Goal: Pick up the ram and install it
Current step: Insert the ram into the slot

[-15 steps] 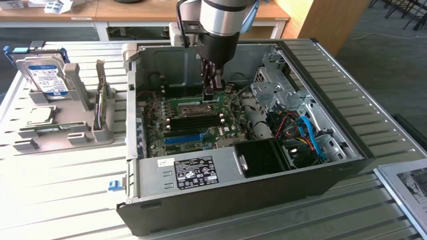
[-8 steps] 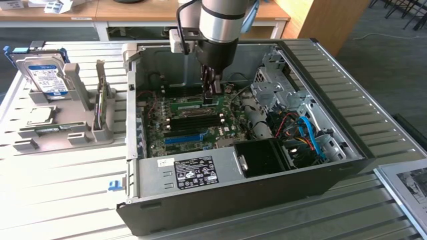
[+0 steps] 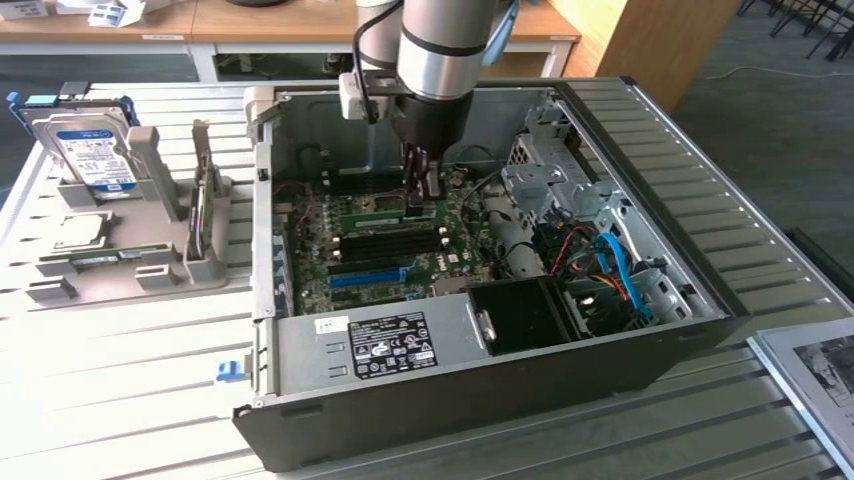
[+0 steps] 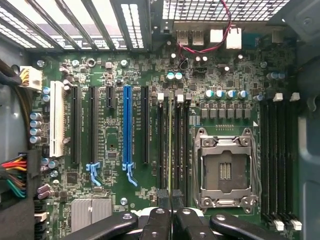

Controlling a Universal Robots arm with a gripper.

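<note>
The ram (image 4: 170, 145), a thin green circuit-board stick, is being held upright on its long edge and is being seen edge-on as a narrow strip. It is being kept along the black memory slots just beside the CPU socket (image 4: 226, 172).

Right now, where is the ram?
The ram is inside the case, held edge-on in the end effector. In the wrist view it lines up with the black slots beside the silver socket.
</note>
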